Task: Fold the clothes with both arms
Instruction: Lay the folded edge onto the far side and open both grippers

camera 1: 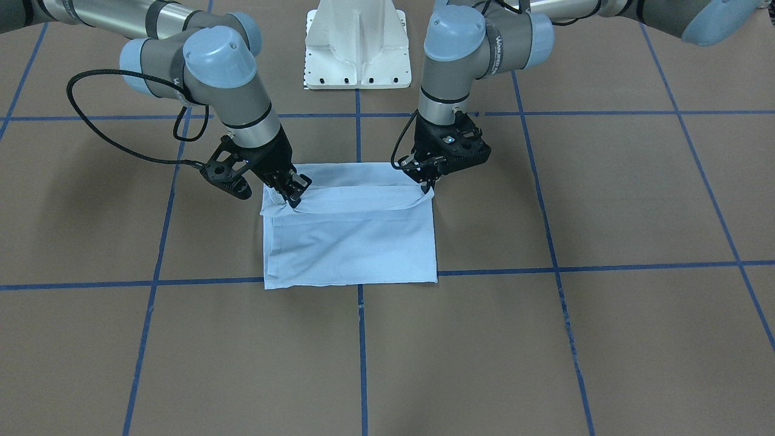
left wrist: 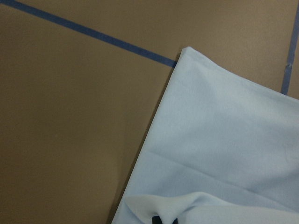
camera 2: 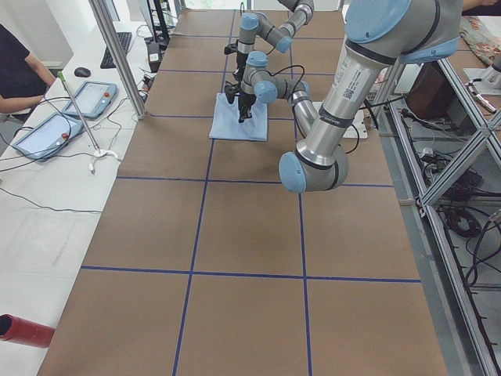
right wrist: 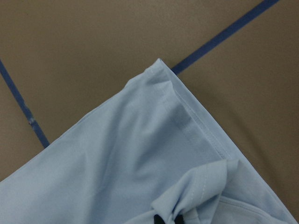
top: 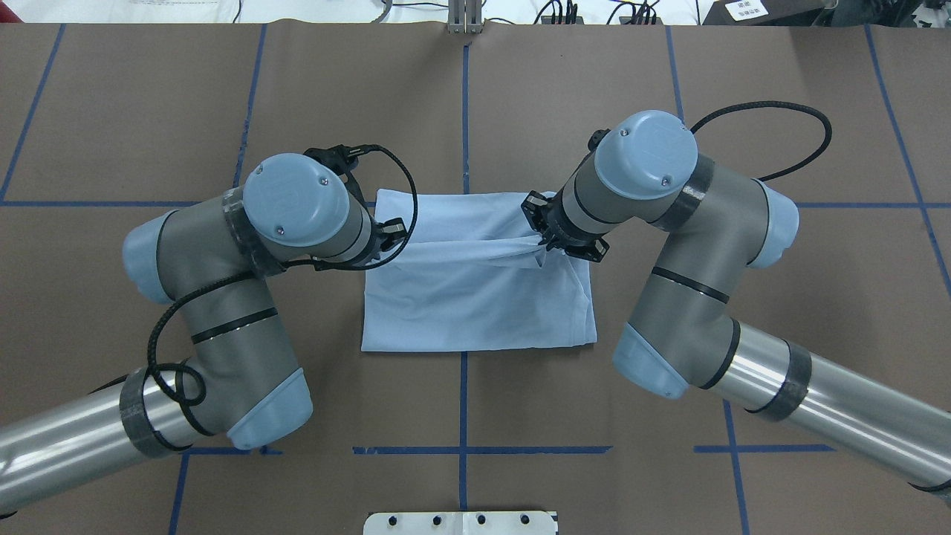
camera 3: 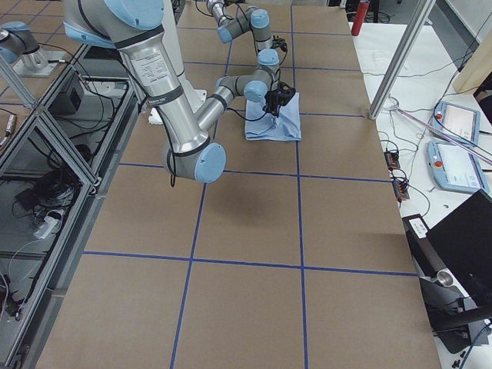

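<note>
T-shirt [camera 1: 351, 242], light blue and folded into a rectangle, lies on the brown table [camera 1: 605, 339] over a blue tape line [camera 1: 545, 266] in the front view. There the left end effector [camera 1: 428, 183] and the right end effector [camera 1: 295, 195] each pinch a raised fold above the shirt's middle, jaws closed on fabric. Overhead, that fold stretches between them. Both wrist views show bunched cloth gripped at the bottom edge.

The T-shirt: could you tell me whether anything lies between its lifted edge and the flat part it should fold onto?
Nothing visible does. The left gripper and right gripper each pinch the T-shirt by its lifted edge, and its flat part lies bare on the table; the white pedestal stands apart.
</note>
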